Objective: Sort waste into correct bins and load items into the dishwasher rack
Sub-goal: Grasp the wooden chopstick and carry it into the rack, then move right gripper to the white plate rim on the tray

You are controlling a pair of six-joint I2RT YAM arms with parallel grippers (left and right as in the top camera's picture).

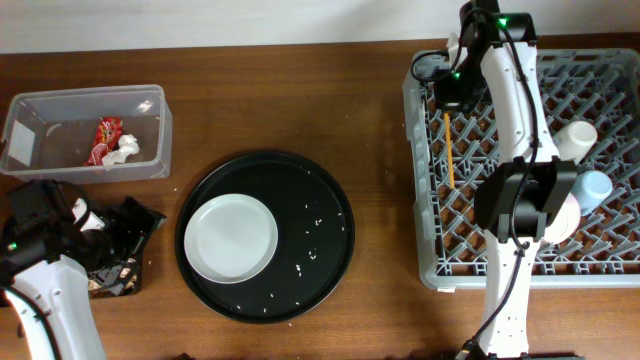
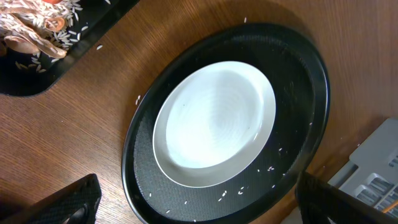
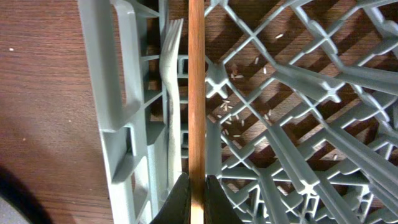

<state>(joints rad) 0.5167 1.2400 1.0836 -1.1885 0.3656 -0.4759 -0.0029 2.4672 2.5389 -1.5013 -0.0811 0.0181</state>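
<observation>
Stick (image 3: pixel 196 93) along rack (image 3: pixel 107 93) edge — right claw (image 3: pixel 197 190), clamped

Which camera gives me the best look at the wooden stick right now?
Right wrist: the wooden stick runs the frame lengthwise, pinched in the right gripper, beside the white fork in the rack. Overhead shows it only as a thin orange line. Left wrist does not show it.
</observation>
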